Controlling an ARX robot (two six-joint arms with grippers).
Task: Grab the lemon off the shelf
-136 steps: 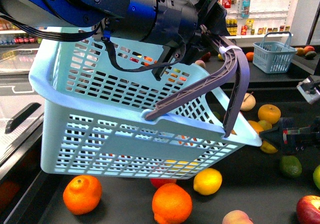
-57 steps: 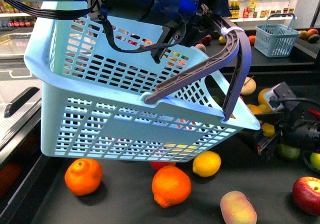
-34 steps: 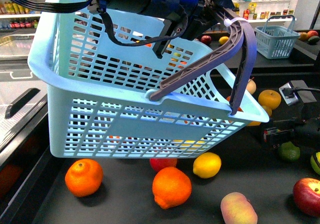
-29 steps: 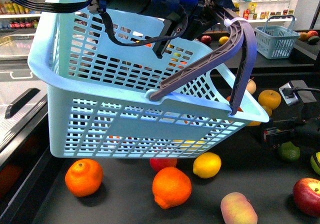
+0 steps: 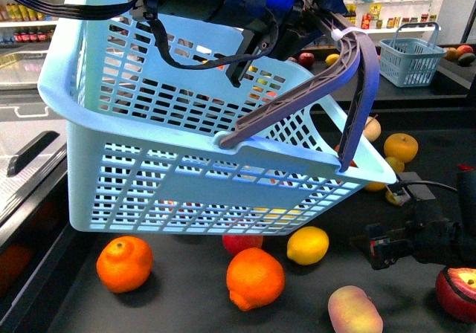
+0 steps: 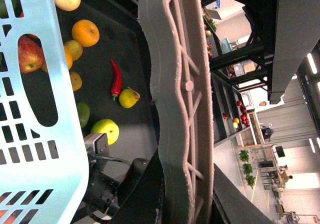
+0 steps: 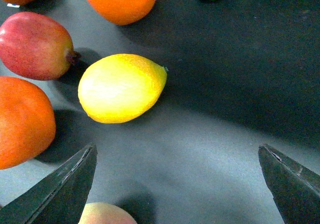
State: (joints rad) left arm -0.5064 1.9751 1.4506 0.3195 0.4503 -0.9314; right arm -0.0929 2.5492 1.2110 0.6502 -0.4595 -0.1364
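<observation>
While right hand (image 7: pixel 176 154) gapes, lemon (image 7: pixel 121 87) ahead, untouched

A: Basket (image 5: pixel 186 184) colour?
B: Pale blue, slotted grid pattern on the walls. Handle (image 5: pixel 297 102) grey.
A: Fruit?
B: Lemon (image 5: pixel 308 245) bright yellow, orange (image 5: pixel 255 277) deep orange, apple (image 5: pixel 242 242) red, peach (image 5: pixel 354 311) pink-yellow, chili (image 6: pixel 115 79) red.
A: Shelf (image 5: pixel 178 303)?
B: Plain black.

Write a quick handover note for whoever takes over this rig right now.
Left gripper: carries the blue basket by its handle; jaws hidden, so grip state unclear.
Right gripper: open, empty, facing the lemon, not touching it.
The lemon lies on the shelf tray, beside an orange.
Done: right arm near the lemon.
Left: move in, close on the lemon, lift it off the shelf.
</observation>
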